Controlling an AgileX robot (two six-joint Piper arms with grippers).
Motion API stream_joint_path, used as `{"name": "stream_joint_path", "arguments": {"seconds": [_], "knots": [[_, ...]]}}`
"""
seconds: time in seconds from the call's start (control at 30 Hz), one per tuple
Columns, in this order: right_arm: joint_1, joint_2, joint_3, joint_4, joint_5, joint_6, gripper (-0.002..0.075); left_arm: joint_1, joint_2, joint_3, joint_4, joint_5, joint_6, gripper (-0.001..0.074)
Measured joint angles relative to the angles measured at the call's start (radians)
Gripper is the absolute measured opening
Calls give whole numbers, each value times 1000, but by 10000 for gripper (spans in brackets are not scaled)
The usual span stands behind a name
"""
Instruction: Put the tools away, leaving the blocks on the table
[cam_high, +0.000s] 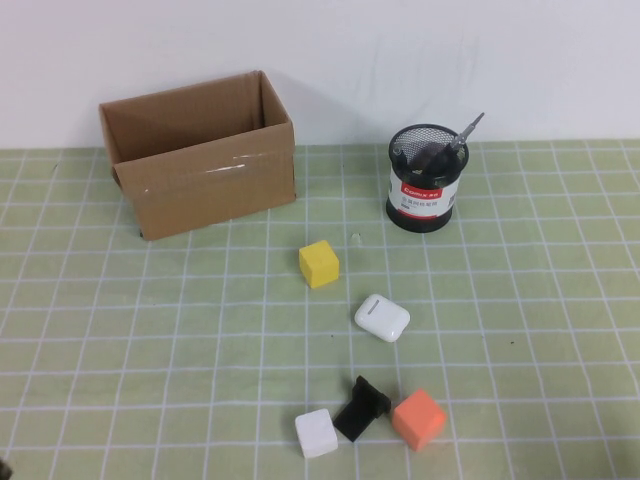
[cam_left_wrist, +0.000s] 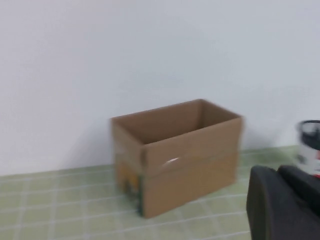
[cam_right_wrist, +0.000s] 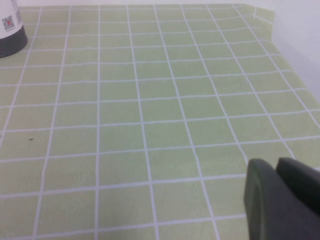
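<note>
Three blocks rest on the green gridded table (cam_high: 120, 330): a yellow one (cam_high: 319, 264) in the middle, with a white one (cam_high: 316, 433) and an orange one (cam_high: 418, 419) near the front edge. A black mesh cup (cam_high: 421, 180) at the back right holds tools, and a metal tip (cam_high: 470, 129) pokes out over its rim. Only a dark sliver of my left arm shows in the high view. My left gripper (cam_left_wrist: 277, 172) is shut and empty, facing the cardboard box (cam_left_wrist: 177, 152). Low over bare mat, my right gripper (cam_right_wrist: 276, 162) is shut on nothing.
An open cardboard box (cam_high: 200, 165) stands at the back left. A white rounded case (cam_high: 382, 318) lies right of the middle. A small black angular piece (cam_high: 361, 408) sits between the white and orange blocks. The cup's base (cam_right_wrist: 10, 30) shows far off in the right wrist view.
</note>
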Motion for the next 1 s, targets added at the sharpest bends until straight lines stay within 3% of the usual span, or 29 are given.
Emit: {"name": "stream_joint_path", "arguments": {"seconds": [0.3,0.57,1.0], "knots": [[0,0,0,0,0,0,-6,144,-243,218,305,62,-400,-3],[0,0,0,0,0,0,-6,238,-244,222,361,308,-447,-3],[0,0,0,0,0,0,-6,241,-244,222,368,313,-453,-4]]}}
